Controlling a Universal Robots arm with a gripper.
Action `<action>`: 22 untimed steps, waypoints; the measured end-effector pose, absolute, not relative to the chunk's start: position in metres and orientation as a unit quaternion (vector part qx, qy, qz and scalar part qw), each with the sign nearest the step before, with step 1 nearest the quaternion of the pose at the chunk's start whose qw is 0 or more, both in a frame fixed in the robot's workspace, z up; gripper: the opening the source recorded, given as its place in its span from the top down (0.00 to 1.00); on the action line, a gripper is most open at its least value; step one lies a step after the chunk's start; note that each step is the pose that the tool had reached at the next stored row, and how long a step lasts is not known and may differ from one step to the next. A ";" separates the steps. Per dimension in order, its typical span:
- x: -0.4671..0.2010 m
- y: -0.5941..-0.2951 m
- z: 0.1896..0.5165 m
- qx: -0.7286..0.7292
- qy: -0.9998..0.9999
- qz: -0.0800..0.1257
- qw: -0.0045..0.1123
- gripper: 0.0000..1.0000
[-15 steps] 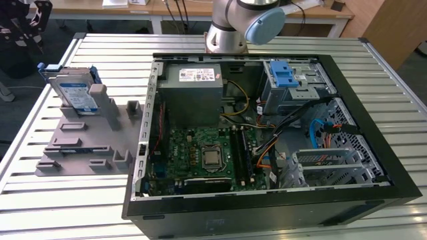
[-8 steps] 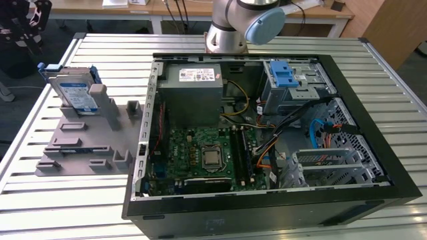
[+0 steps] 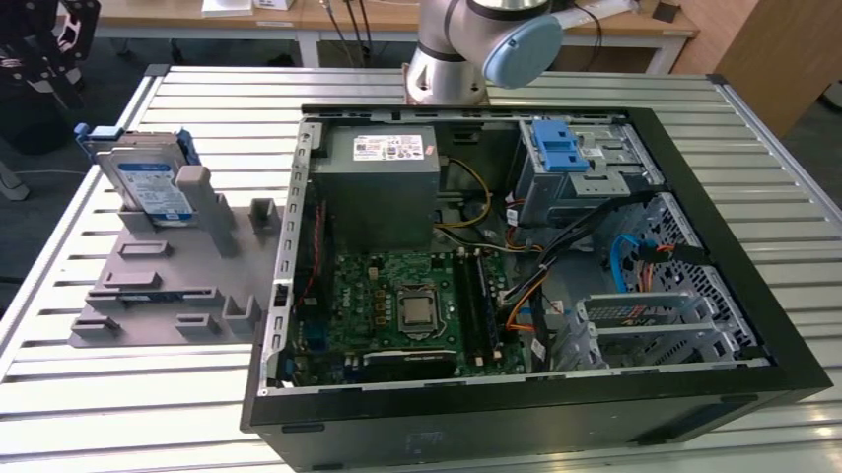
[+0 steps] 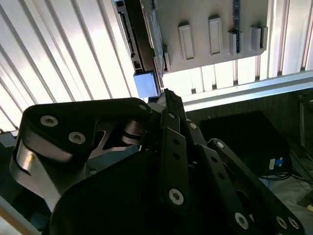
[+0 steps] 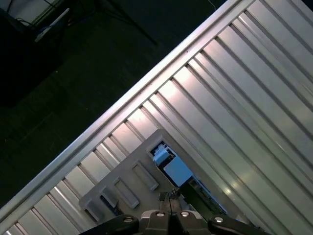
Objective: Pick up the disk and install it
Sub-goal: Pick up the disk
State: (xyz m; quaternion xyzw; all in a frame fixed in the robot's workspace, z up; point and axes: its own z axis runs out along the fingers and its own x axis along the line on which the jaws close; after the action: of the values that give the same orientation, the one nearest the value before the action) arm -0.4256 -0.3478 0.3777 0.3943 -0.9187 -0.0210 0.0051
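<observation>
We found the disk (image 3: 142, 182) standing on edge in an upright slot of the grey tray (image 3: 158, 296). We judged that it was parked there so that its top edge and blue bracket stood proud and a hand coming from above could close across its thin sides. The open computer case (image 3: 526, 246) lay beside the tray on the slatted table (image 3: 79, 394), lid off and drive bay (image 3: 569, 148) exposed, which we took to be where the disk was meant to go.

In both wrist views we looked down past the gripper (image 5: 168, 197) at the tray (image 5: 128, 164). The disk (image 5: 175, 170) sat straight beyond the fingertips, apart from them and nearly in line with them. The second wrist view gave the same reading: the gripper (image 4: 167, 95) had the disk's blue bracket (image 4: 145, 84) just past its tip, against the tray (image 4: 220, 14).

As far as we could see, the fingers were drawn together with no gap between the pads, and they gripped nothing and touched nothing. The disk had not been lifted from its slot.
</observation>
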 end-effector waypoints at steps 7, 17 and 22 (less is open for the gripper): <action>-0.426 -0.348 0.378 0.431 -0.902 -0.021 0.006 0.89; -0.426 -0.348 0.377 0.490 -0.872 -0.020 0.007 0.89; -0.426 -0.348 0.377 0.517 -0.856 -0.020 0.007 0.89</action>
State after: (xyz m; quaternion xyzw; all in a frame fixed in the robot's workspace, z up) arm -0.4256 -0.3478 0.3771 0.5171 -0.8556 -0.0198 0.0072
